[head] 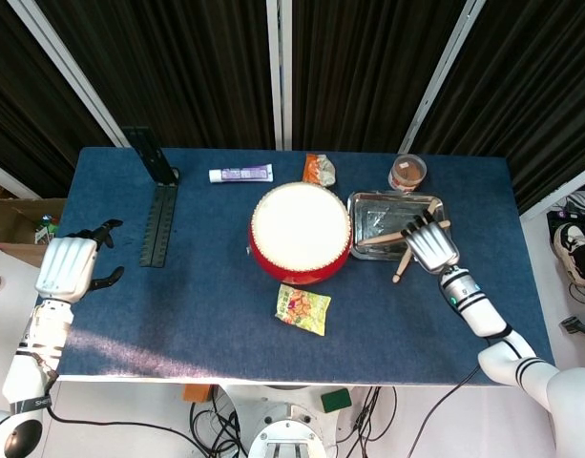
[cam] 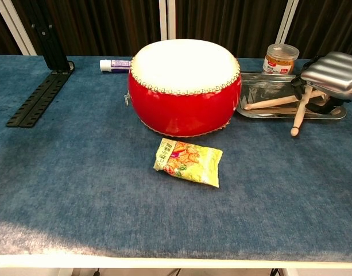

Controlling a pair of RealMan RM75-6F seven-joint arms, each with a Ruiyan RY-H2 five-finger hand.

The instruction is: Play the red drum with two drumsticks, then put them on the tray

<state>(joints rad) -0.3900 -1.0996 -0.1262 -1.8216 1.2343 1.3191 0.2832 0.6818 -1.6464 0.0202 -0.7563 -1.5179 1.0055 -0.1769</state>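
The red drum (head: 301,232) (cam: 184,86) stands mid-table. Right of it lies the metal tray (head: 373,212) (cam: 262,109). One drumstick (head: 383,238) (cam: 270,103) lies flat in the tray. A second drumstick (head: 402,262) (cam: 298,116) slants over the tray's front rim, its tip past the rim above the cloth. My right hand (head: 431,245) (cam: 332,73) hovers palm-down over the tray's right part, fingers against the slanted stick; a firm grip cannot be made out. My left hand (head: 71,267) hovers open above the table's left edge, holding nothing.
A yellow snack packet (head: 302,309) (cam: 188,162) lies in front of the drum. Behind are a toothpaste tube (head: 240,174), an orange packet (head: 319,170) and a brown jar (head: 407,173) (cam: 279,59). A black bracket and rail (head: 159,215) (cam: 38,98) sit far left.
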